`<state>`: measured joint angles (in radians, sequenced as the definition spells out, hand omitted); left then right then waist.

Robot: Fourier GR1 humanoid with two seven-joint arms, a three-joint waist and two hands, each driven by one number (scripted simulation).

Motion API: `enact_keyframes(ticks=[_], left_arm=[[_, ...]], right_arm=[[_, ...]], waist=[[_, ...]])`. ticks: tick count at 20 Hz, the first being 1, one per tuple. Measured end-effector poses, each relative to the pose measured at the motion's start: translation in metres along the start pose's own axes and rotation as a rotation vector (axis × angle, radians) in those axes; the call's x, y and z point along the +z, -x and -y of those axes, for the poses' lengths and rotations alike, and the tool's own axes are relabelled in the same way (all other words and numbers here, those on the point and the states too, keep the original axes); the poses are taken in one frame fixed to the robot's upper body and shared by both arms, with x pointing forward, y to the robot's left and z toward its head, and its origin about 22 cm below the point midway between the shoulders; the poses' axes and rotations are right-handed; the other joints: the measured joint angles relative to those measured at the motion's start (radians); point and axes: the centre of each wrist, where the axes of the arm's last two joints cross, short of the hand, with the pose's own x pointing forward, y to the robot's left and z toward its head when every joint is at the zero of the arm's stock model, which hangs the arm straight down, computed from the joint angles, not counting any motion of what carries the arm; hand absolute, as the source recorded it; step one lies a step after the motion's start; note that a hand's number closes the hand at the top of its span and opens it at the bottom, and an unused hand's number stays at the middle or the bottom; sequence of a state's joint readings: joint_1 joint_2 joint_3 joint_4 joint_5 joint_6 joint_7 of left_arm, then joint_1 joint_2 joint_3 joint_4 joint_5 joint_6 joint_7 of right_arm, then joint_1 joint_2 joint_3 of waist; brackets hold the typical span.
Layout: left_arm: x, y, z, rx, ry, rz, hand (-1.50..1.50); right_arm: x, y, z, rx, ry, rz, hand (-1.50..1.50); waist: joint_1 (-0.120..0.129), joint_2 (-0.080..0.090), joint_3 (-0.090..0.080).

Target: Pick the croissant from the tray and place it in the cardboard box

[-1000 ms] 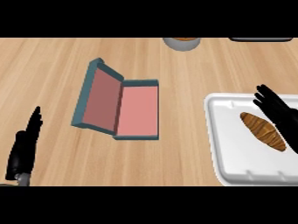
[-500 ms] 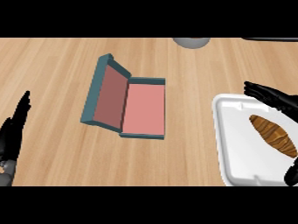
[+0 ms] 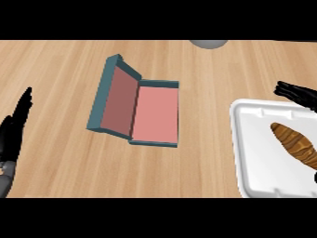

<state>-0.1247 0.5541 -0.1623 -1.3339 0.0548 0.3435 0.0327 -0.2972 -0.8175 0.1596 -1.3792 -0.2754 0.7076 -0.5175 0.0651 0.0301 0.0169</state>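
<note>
Lying lengthwise on the white tray at about four o'clock, the croissant has not left its place; it is the only thing the tray holds. The cardboard box, teal outside and pink inside, sits open near the middle of the wooden desk, its lid propped up on the nine o'clock side, and nothing is in it. The right hand spreads straight fingers over the tray's far corner at three o'clock, with its thumb showing near the croissant's near end; it grasps nothing. The left hand rests at eight o'clock, fingers straight and released. A grey round object peeks in at twelve o'clock. Compared with half a second ago, the box and tray both sit farther toward three o'clock in view, and the right hand's fingers show less.
</note>
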Motion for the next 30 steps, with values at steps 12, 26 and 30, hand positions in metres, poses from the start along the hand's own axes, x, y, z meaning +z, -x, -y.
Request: enact_keyframes(ticks=[12,26,30], left_arm=[[-0.007,-0.007,0.001,-0.006,0.030,0.012,0.00],[-0.010,-0.010,0.001,-0.014,0.027,-0.005,0.00],[-0.009,-0.003,-0.001,-0.015,0.013,-0.017,0.00]], right_arm=[[-0.017,-0.032,0.006,0.541,-0.333,-0.104,-1.50],[0.001,0.038,0.008,0.788,-0.665,-0.201,-1.50],[0.000,0.053,0.012,0.801,-0.696,-0.206,-1.50]], waist=[[0.029,0.003,-0.007],[0.016,-0.007,-0.013],[-0.001,-0.012,-0.014]])
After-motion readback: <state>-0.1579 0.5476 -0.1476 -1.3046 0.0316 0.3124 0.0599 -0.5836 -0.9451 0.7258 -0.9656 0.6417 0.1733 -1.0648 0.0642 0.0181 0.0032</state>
